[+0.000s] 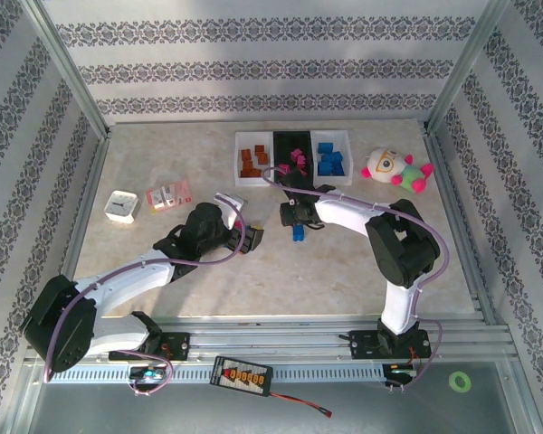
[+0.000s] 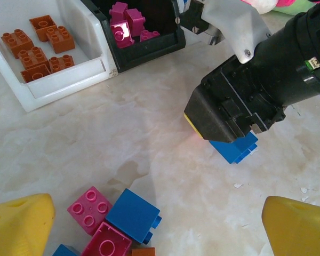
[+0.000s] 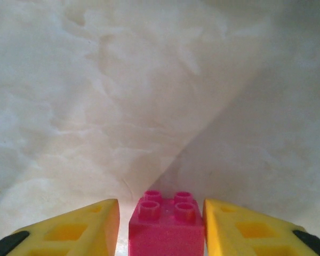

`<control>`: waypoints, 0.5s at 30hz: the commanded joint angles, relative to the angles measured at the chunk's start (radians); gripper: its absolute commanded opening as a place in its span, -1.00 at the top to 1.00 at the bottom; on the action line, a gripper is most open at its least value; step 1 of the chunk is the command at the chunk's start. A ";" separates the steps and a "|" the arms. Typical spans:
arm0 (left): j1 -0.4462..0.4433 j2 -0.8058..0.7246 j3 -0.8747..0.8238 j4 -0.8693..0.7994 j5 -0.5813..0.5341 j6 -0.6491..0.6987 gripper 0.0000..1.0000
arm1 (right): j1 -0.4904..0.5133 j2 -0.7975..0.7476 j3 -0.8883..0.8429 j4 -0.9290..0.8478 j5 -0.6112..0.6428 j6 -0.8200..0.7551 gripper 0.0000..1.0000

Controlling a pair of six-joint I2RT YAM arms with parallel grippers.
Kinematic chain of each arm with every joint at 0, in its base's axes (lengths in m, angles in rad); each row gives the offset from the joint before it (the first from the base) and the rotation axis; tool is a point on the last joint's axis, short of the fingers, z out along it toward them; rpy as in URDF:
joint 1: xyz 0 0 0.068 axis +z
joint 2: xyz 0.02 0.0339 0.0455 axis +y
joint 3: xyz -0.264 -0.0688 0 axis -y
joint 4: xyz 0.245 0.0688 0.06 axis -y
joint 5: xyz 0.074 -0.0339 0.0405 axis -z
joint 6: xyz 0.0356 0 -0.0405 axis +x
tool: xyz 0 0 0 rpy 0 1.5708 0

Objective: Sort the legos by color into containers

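Straddling a magenta brick (image 3: 167, 226) with the right gripper (image 3: 161, 207) low over the table (image 3: 149, 80), yellow fingers closely at both sides; not possible telling if clenched or only closing. Peeking out under its head, a blue brick (image 2: 236, 148). Hovering the left gripper (image 2: 157, 216) released, spread wide above the loose legos (image 2: 114, 224), probably keeping out of the way. Standing near, the black container (image 2: 149, 45) for magenta.

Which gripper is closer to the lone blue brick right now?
Right. The right gripper sits right beside the lone blue brick; the left gripper hangs apart from it, above a cluster of loose bricks.
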 commanded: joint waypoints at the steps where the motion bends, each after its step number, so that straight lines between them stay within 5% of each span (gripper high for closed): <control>1: -0.012 -0.031 -0.003 0.032 -0.009 0.005 -0.99 | 0.006 0.022 0.027 -0.026 -0.011 -0.007 0.23; 6: -0.012 -0.035 -0.007 0.030 -0.008 0.012 -0.99 | 0.008 0.020 0.042 -0.039 -0.005 -0.007 0.31; 10: -0.011 -0.032 -0.007 0.033 -0.006 0.019 -0.99 | 0.006 0.033 0.056 -0.050 -0.013 -0.019 0.06; 15: -0.011 -0.035 -0.010 0.037 -0.008 0.018 -0.99 | 0.008 0.059 0.072 -0.065 -0.036 -0.020 0.09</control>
